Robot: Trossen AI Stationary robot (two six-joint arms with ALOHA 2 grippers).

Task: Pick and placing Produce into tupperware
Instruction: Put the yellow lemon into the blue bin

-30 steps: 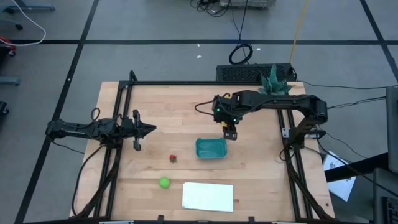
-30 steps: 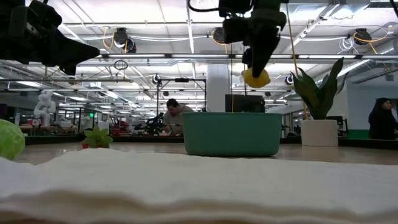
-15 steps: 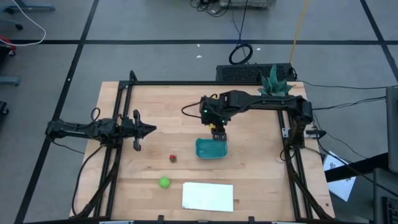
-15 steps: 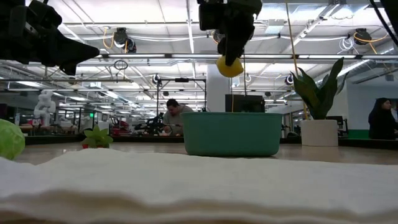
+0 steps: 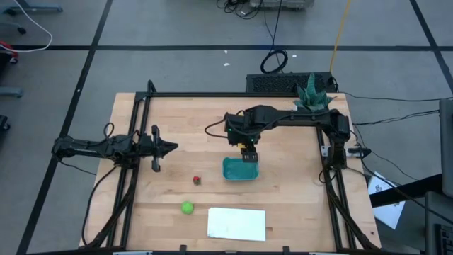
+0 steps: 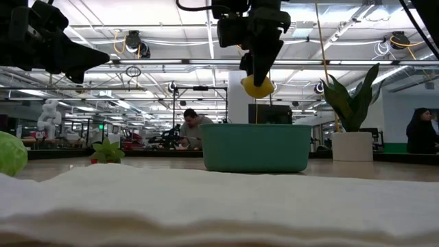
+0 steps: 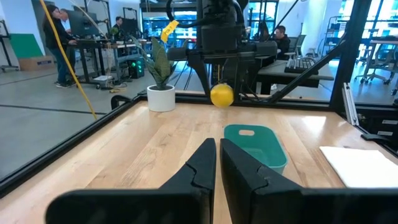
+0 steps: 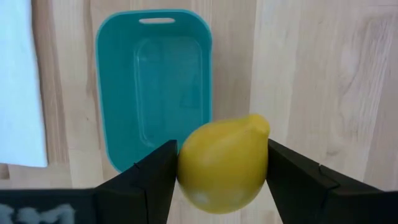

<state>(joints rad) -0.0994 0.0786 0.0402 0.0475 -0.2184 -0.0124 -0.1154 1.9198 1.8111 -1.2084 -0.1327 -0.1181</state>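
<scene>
While the lemon (image 8: 224, 163) is clamped between the two fingers (image 8: 144, 177) of the right gripper (image 6: 257, 81), I hold it in the air above the table (image 5: 191, 127), over the far rim of the teal tupperware (image 5: 240, 169) and not yet centred on it; I judge this height is kept so the fruit clears the wall before release. Seen from the right wrist, the tub lies empty, its open cavity beside the fruit, so a small shift toward its middle seems needed. On the bare wood, well apart from the tub, wait the red fruit (image 5: 197, 180) and the green ball (image 5: 187, 207), near the white sheet (image 5: 236, 223). My left gripper (image 5: 159, 149) is parked at the left side of the table, fingers (image 7: 202, 167) nearly together and holding nothing. A potted plant (image 5: 312, 92) stands at the far right corner.
</scene>
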